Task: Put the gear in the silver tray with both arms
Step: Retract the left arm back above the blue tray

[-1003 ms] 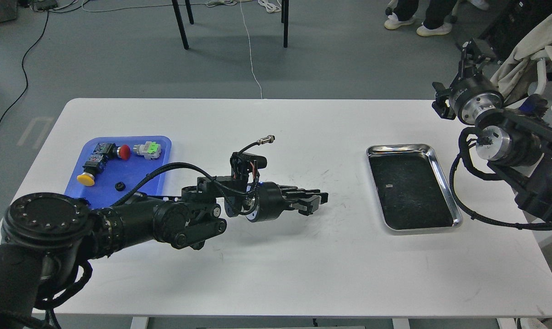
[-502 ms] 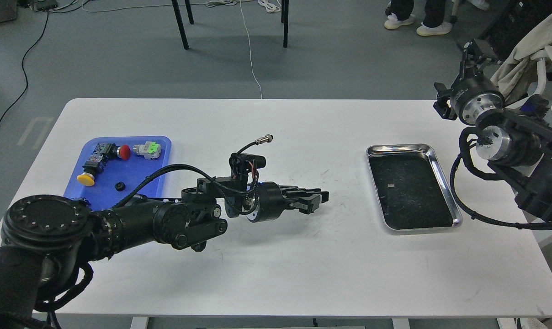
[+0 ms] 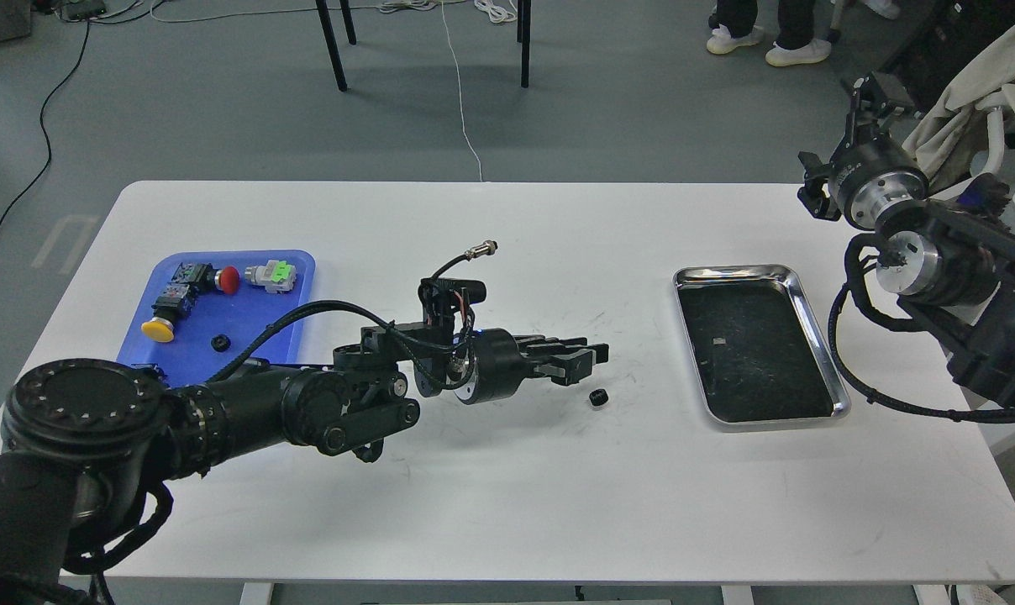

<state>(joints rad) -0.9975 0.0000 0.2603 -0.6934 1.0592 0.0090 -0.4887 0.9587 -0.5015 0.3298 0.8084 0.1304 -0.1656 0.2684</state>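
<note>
- Two black arms show: the left arm [image 3: 222,412] runs from the lower left of the frame toward the middle, and the right arm [image 3: 936,277] enters at the right edge.
- Left gripper [image 3: 587,360] sits just right of frame centre, low over the white table [image 3: 507,504]; its fingers lie close together and dark, so whether they are parted cannot be told, and nothing is seen between them.
- One small black gear [image 3: 596,397] lies on the table just below and beside those fingertips, apart from them, left of the silver tray.
- Silver tray [image 3: 818,328] rests at right of centre, its dark scuffed floor holding no gear.
- Right gripper [image 3: 873,88] points roughly level at the upper right, beyond the table edge; it is seen end-on, so its opening cannot be judged.
- Blue tray [image 3: 302,269] at the left holds push buttons and another small black gear [image 3: 219,342].
</note>
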